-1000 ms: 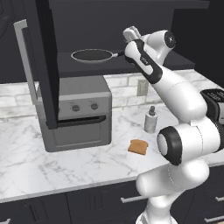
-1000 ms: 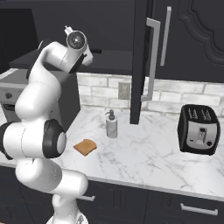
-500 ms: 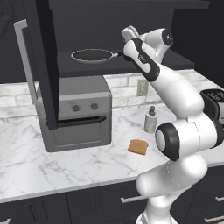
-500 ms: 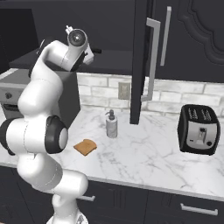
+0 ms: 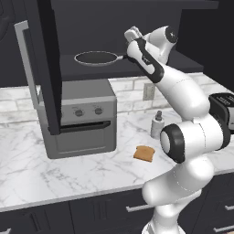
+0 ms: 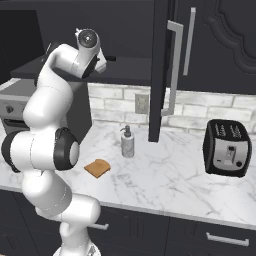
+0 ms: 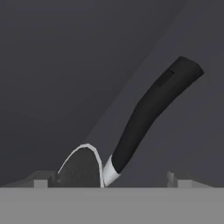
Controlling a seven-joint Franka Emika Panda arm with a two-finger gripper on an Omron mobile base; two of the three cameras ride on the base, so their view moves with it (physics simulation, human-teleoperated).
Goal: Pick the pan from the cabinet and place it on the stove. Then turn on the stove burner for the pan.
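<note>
Claw (image 5: 129, 51) spread wide above the slim dark handle (image 7: 151, 113) of the shallow black frying pan (image 5: 96, 58), gripping nothing. Risk: closing off-centre twists the pan off the near-black wall cabinet's shelf (image 5: 151, 68).

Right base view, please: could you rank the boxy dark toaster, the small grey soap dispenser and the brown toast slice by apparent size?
1. Boxy dark toaster, clearly largest.
2. Small grey soap dispenser.
3. Brown toast slice, similar in extent to the dispenser, so this order is unsure.

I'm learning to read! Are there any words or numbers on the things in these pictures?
None can be read. The toaster oven has tiny markings around its knobs, too small to read; the toaster, the soap bottle and the cabinet door show no letters, numbers or signs. The pan is plain too.
</note>
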